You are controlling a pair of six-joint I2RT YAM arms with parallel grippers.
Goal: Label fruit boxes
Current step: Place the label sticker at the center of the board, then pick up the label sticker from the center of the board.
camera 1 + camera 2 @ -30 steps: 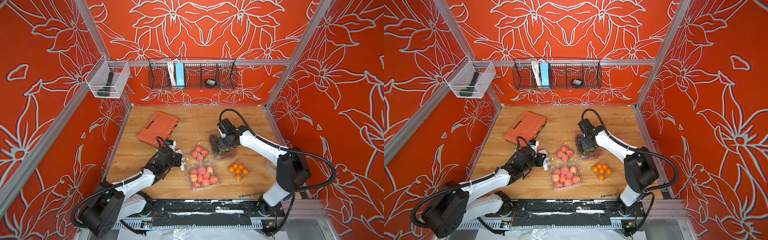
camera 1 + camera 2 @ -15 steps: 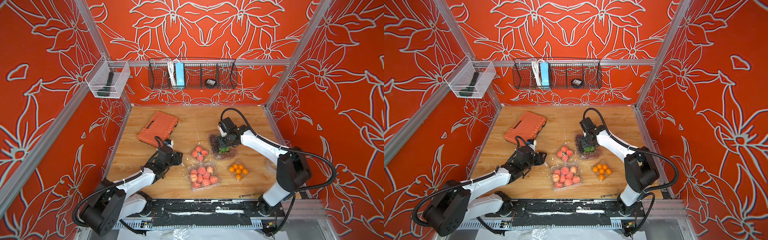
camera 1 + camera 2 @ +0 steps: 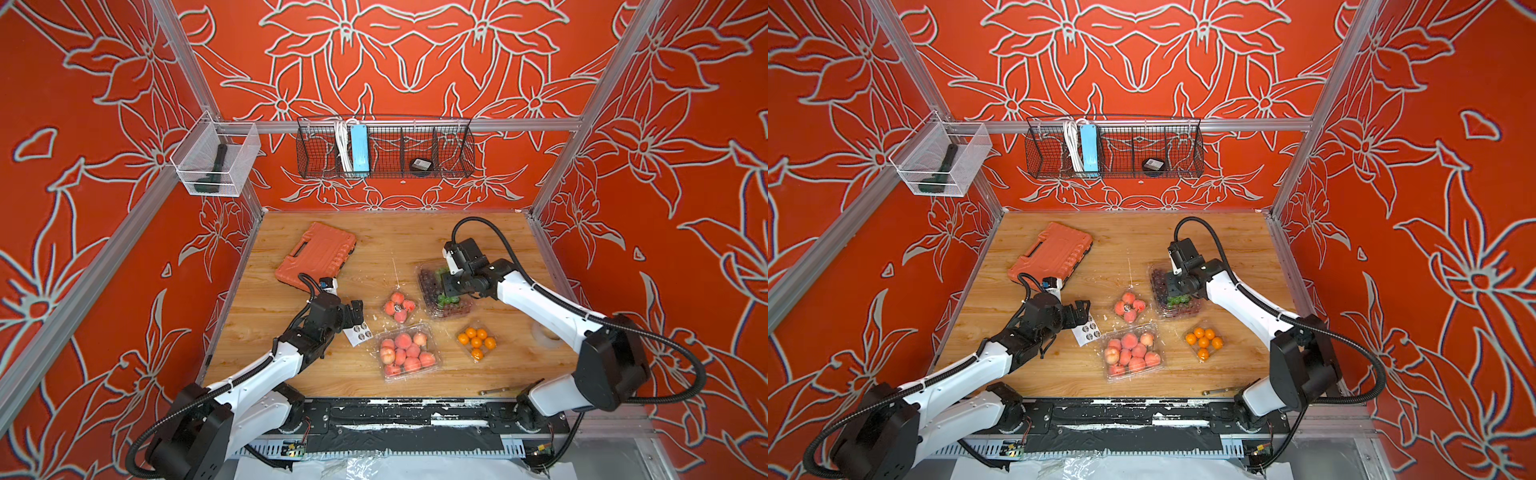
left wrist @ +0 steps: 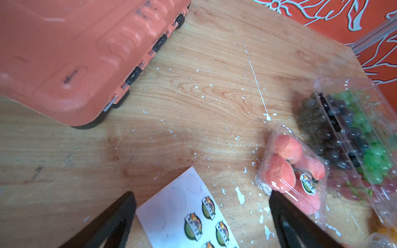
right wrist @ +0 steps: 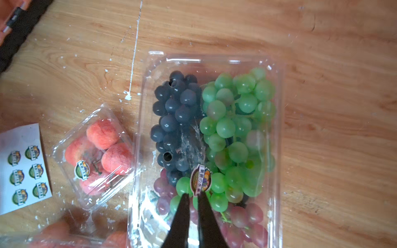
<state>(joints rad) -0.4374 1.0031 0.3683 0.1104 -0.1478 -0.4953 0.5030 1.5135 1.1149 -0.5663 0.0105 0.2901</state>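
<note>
This is a robot test cell in a lab: a bare aluminium frame (image 3: 519,124) and orange-red wall panels printed with white flower outlines (image 3: 415,50) box in a scuffed wooden worktop (image 3: 395,232). A white-and-black left robot arm (image 3: 266,374) and right robot arm (image 3: 540,307) are mounted at its front edge. A black wire basket (image 3: 453,149) holding a blue power strip (image 3: 358,147) hangs on the back rail.

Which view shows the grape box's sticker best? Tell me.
Right wrist: the sticker is close and sharp on the grape box. In both top views the right arm covers it; left wrist shows only the box.
</note>
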